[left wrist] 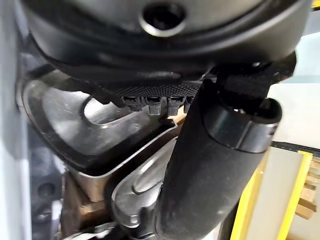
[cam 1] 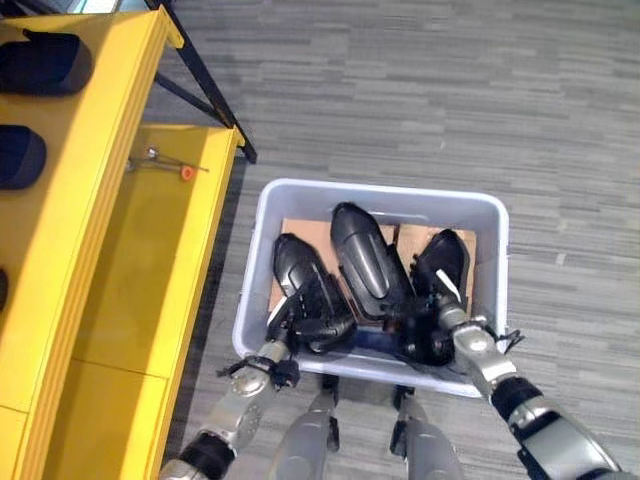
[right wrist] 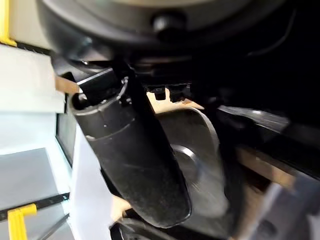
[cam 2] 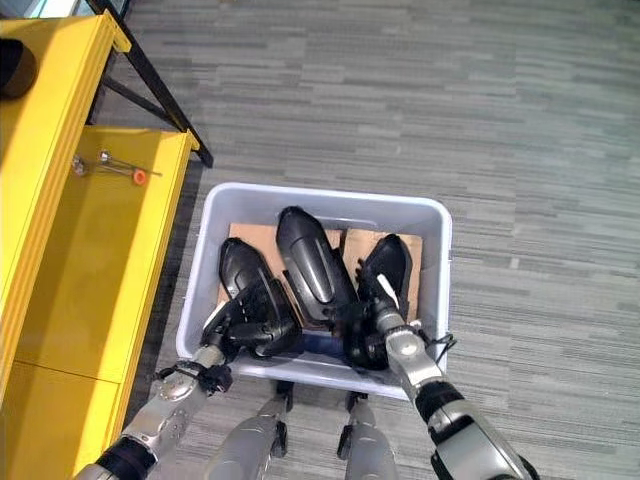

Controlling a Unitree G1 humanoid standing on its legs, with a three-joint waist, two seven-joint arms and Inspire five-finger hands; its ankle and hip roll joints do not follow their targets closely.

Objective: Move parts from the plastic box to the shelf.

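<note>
A pale plastic box [cam 1: 380,190] stands on the carpet and holds three black moulded parts on cardboard [cam 1: 305,228]: a left part [cam 1: 300,262], a middle part [cam 1: 362,250] and a right part [cam 1: 447,258]. My left hand [cam 1: 305,328] is inside the box at its near left, against the near end of the left part. My right hand [cam 1: 432,335] is down at the near right, at the near end of the right part. In each wrist view a black part lies close past the thumb: left thumb [left wrist: 210,165], right thumb [right wrist: 130,155].
A yellow shelf [cam 1: 150,250] runs along the left, close beside the box. Three dark parts [cam 1: 40,62] [cam 1: 18,155] rest on its upper level. A thin tool with an orange tip [cam 1: 165,165] lies on the lower level. A black frame leg [cam 1: 205,75] slants behind.
</note>
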